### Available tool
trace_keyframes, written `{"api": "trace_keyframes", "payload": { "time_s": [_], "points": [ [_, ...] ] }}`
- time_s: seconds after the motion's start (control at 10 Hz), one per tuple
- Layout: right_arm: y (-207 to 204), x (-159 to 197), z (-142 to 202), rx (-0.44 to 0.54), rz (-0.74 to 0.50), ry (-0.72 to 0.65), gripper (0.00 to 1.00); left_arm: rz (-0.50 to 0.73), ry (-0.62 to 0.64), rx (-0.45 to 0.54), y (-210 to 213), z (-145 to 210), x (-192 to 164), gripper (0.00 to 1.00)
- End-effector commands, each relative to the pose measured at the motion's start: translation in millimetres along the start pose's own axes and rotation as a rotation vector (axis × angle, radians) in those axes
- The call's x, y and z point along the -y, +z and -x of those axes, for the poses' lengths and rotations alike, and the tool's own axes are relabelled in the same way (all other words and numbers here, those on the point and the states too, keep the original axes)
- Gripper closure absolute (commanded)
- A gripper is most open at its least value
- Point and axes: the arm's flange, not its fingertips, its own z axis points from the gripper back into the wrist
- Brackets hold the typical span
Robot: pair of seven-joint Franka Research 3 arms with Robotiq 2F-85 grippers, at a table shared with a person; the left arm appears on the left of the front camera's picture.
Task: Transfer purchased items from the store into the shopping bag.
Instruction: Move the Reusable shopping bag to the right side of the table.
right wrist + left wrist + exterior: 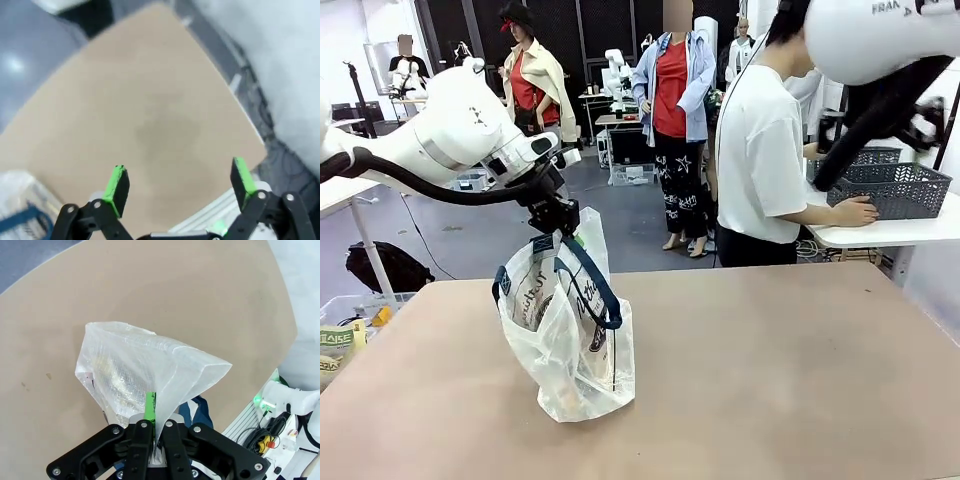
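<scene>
Btwn left gripper pads: shopping bag rim.

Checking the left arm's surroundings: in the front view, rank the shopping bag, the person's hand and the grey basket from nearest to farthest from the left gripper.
1. Shopping bag, held by the left gripper.
2. Person's hand, far right.
3. Grey basket, just beyond that hand.

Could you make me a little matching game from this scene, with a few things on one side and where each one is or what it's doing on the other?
Things:
1. left gripper
2. right gripper
3. shopping bag
4. grey basket

States:
A. standing on the brown table, held up by its top
B. on the white side table, beside the person's hand
C. open, holding nothing
D. pinched shut on clear plastic

Pairs: 1-D, 2-C, 3-A, 4-B
</scene>
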Motion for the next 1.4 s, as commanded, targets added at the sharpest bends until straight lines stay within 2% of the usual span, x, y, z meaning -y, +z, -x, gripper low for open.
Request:
{"api": "trace_keyframes", "payload": {
  "time_s": [0.0, 0.1, 0.2, 0.3, 0.4, 0.5, 0.6, 1.1, 1.2, 1.3],
  "points": [
    [-35.6, 8.8, -10.1, -0.061, 0.028, -0.177, 0.0, -0.034, -0.022, -0.015, -2.7, 3.6, -1.8, 1.0],
    [-55.3, 17.0, -11.6, -0.099, -0.023, -0.137, 0.0, -0.032, -0.023, -0.016, -3.9, 4.0, -2.6, 1.0],
    [-69.2, 9.2, -11.0, -0.127, -0.095, -0.046, 0.0, -0.032, -0.03, -0.019, -5.5, 3.2, -2.6, 1.0],
    [-76.2, -6.3, -8.5, -0.146, -0.19, 0.075, 0.0, -0.04, -0.032, -0.021, -6.5, 2.8, -1.8, 1.0],
    [-81.4, -23.3, -9.2, -0.136, -0.196, 0.162, 0.0, -0.044, -0.034, -0.018, -6.8, 2.2, -1.6, 1.0],
    [-82.8, -40.6, -13.3, -0.168, -0.161, 0.082, 0.0, -0.049, -0.037, -0.002, -7.4, 4.4, -0.6, 1.0],
    [-77.3, -13.5, -11.4, -0.119, -0.127, 0.042, 0.0, -0.015, -0.015, -0.011, -3.0, 0.3, 0.9, 1.0],
    [-77.3, -13.5, -11.4, -0.119, -0.127, 0.042, 0.0, -0.016, -0.018, -0.006, -2.8, -0.7, 2.3, 1.0],
    [-77.3, -13.5, -11.4, -0.119, -0.127, 0.042, 0.0, -0.073, -0.003, 0.117, 9.7, -22.9, -0.2, 1.0],
    [-77.3, -13.5, -11.4, -0.119, -0.127, 0.042, 0.0, -0.059, -0.001, 0.139, 28.4, -43.6, -3.9, 1.0]
  ]
}}
